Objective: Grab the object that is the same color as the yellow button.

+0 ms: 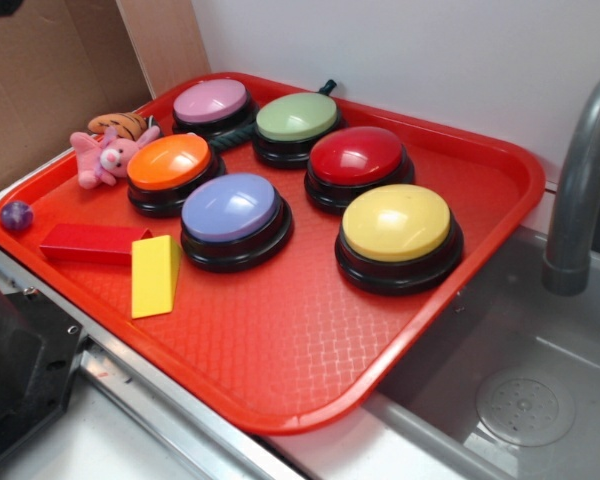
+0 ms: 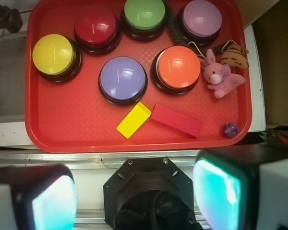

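Claw [image 2: 134, 201] hangs open, well short of the tray [image 2: 77, 139]; yellow wedge [image 2: 133, 120] lies straight ahead, its corner touching the red block [image 2: 176, 120], purple button [image 2: 122, 79] just beyond.

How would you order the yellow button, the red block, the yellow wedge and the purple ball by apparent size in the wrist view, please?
1. yellow button
2. red block
3. yellow wedge, somewhat shorter than the red block
4. purple ball, clearly the smallest
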{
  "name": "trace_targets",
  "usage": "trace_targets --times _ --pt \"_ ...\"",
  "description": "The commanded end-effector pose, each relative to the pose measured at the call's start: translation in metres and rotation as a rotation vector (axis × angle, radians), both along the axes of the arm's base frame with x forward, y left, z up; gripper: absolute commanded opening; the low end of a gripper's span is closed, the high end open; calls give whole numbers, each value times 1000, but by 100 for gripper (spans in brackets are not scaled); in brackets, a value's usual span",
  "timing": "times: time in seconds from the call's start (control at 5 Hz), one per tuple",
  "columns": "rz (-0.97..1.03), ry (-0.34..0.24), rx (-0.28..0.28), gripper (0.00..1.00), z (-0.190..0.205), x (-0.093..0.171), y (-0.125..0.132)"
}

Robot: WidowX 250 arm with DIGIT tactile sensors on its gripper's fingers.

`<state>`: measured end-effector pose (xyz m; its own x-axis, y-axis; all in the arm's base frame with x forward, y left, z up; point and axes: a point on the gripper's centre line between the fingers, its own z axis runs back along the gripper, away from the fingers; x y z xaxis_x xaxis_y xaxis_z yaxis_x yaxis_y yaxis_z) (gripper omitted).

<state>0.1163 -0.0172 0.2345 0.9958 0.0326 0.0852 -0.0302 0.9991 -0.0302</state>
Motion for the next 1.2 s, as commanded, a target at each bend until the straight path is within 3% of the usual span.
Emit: trace_targets --times 0.0,0.4,0.8,1.0 --pt "0 0 0 100 0 0 0" --pt "109 -9 -38 100 -60 12 -9" --pt "234 41 -73 100 -121 27 -3" --pt "255 85 -50 100 -149 36 0"
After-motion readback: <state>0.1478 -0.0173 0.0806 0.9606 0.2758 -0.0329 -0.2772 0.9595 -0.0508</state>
